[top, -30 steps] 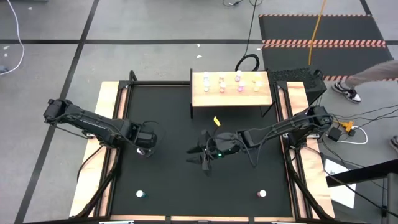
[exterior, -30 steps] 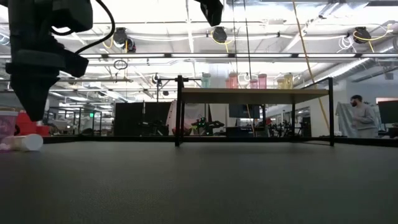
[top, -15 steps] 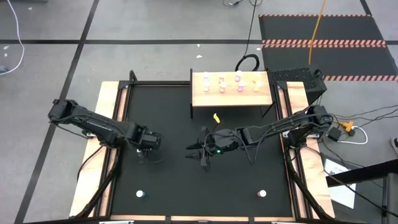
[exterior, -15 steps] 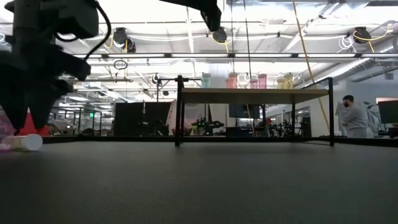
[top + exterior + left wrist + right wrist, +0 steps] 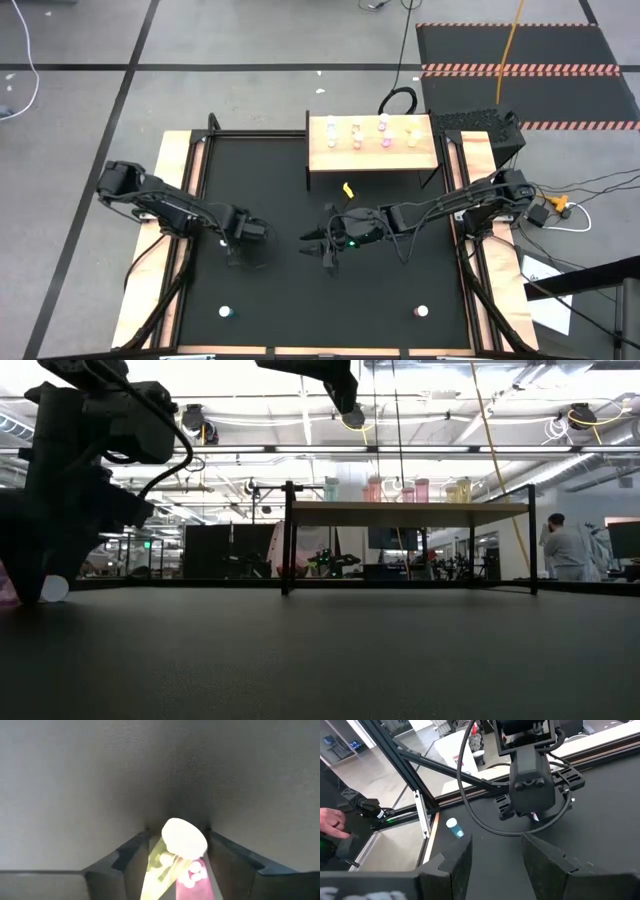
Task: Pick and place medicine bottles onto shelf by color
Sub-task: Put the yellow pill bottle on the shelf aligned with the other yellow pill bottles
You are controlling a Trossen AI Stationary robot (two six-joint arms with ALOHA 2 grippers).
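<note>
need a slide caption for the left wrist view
Left gripper straddling a white-capped yellow medicine bottle lying on the black table.

Both arms are looking matte black, with thick looping black cables; the right arm (image 5: 440, 208) is showing a small green light.
</note>
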